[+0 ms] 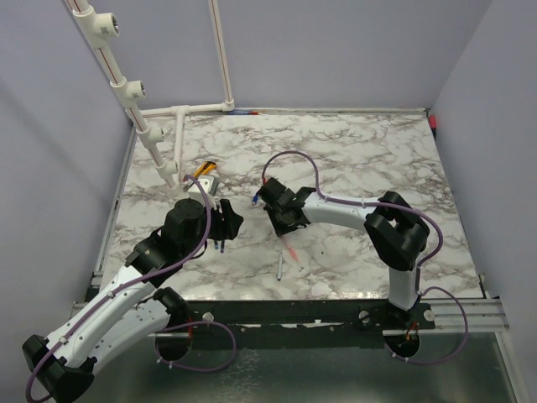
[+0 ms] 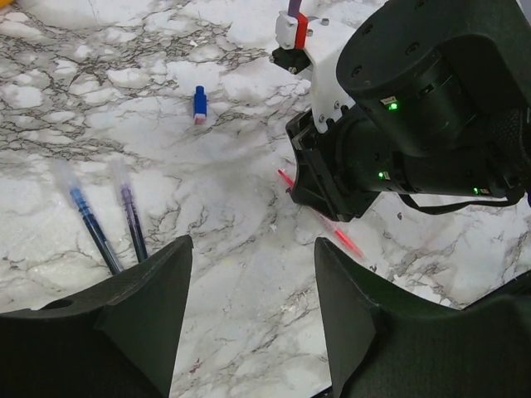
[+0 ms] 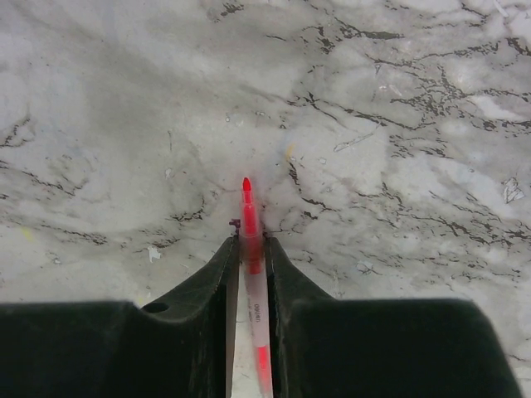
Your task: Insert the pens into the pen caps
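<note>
My right gripper is shut on the red-pink pen, whose red tip sticks out ahead, low over the marble. In the top view this gripper is mid-table and the pen trails toward the near edge. My left gripper is open and empty, facing the right gripper across bare marble; in the top view it is left of the right one. Two dark blue pens lie by its left finger. A small blue cap lies farther off, also visible from above. A whitish pen lies near the front.
A yellow-and-black flat tool lies at the back left by a white pipe frame. The marble table is walled on three sides. The right arm's black wrist fills the left wrist view's upper right.
</note>
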Robot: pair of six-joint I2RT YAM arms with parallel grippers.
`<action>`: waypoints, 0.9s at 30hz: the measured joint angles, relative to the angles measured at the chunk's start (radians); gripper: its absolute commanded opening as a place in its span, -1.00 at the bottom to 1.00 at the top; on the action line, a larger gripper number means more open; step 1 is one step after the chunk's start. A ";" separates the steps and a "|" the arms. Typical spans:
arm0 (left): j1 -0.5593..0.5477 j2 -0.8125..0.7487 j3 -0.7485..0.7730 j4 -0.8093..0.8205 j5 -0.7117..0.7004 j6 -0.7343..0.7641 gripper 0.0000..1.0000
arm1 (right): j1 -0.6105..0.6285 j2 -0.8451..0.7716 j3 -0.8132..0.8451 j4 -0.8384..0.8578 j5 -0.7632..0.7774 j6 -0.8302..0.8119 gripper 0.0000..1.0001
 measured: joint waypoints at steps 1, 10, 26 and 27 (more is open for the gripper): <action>0.000 0.000 0.000 0.000 0.000 0.000 0.23 | 0.000 0.000 0.000 0.000 0.000 -0.001 -0.71; 0.000 0.000 0.000 0.001 0.016 0.000 0.33 | 0.000 0.001 0.000 0.002 0.005 -0.006 -0.99; 0.000 -0.019 -0.019 0.070 0.136 -0.005 0.42 | 0.000 -0.169 -0.074 -0.004 0.051 -0.027 -0.99; 0.000 -0.023 -0.023 0.079 0.151 -0.008 0.42 | 0.000 -0.198 -0.083 -0.003 0.050 -0.025 -0.99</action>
